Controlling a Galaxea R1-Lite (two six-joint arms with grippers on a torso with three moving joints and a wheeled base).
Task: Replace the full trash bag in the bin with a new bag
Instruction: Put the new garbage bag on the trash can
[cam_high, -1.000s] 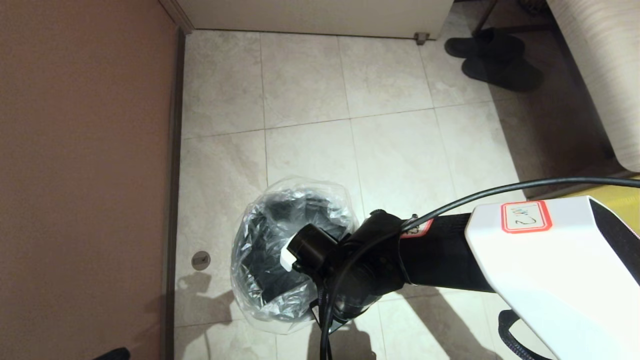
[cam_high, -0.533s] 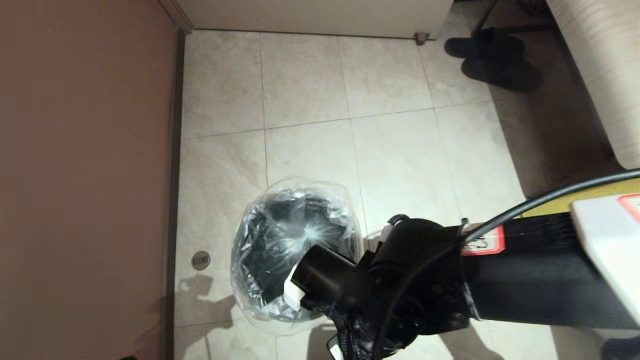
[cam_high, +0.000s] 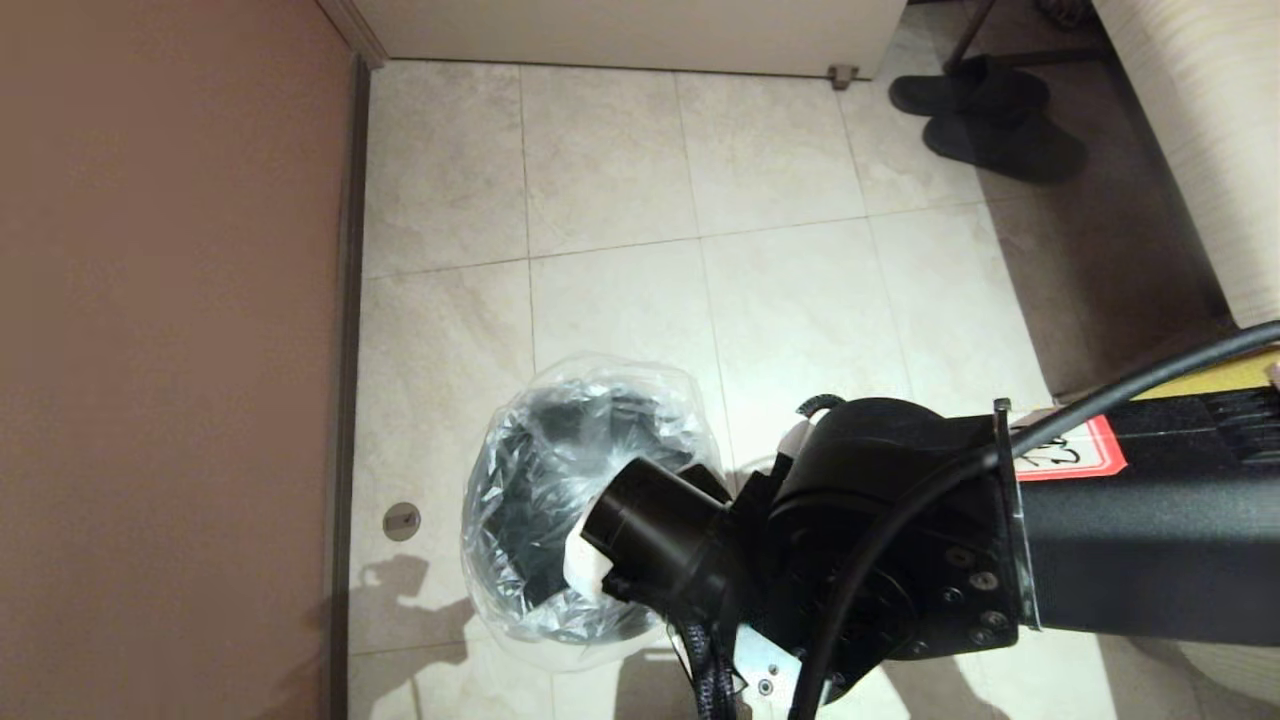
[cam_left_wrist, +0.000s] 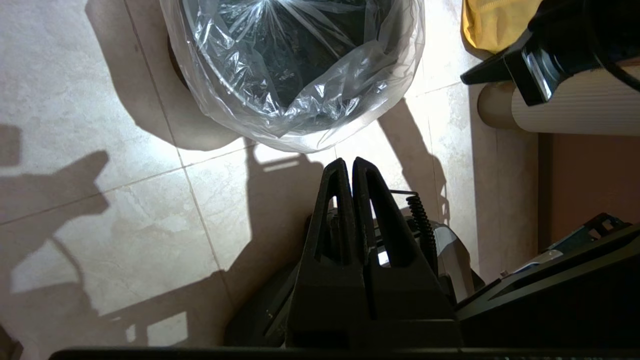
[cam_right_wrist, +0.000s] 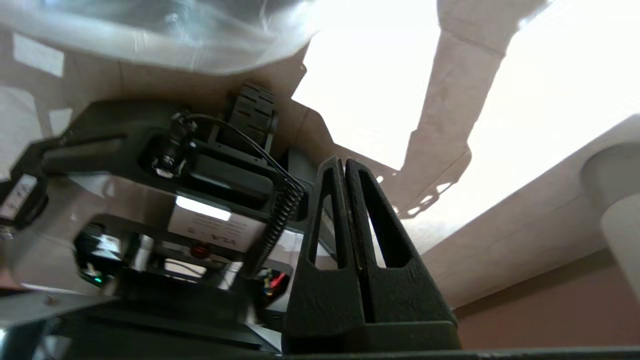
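Nearest you, at about 5 o'clock in the head view, the right arm (cam_high: 900, 540) fills the lower right, its wrist housing reaching over the near edge of the bin. The right gripper (cam_right_wrist: 344, 162) cannot be seen from the head; in its wrist view the two fingers (cam_right_wrist: 327, 210) lie pressed together with nothing between them, touching nothing, and point toward the robot's own base rather than into the bin.

The left gripper (cam_left_wrist: 348, 162) hangs low on the near side of the bin, clear of the plastic. Its fingers (cam_left_wrist: 372, 210) are likewise pinched flat together and empty.

Just beyond, at 7 o'clock from the head view's centre, the bin (cam_high: 520, 520) stands on the floor tiles (cam_high: 620, 160) near the brown wall (cam_high: 160, 350). The new bag (cam_high: 590, 385) is already draped in it: clear film lines the black inside and folds out over the rim all round, which is likely why neither gripper needs a hold now. You can judge the lining step close to finished.

Farthest, at 1 o'clock, a pair of dark slippers (cam_high: 985, 115) sits by the cabinet.
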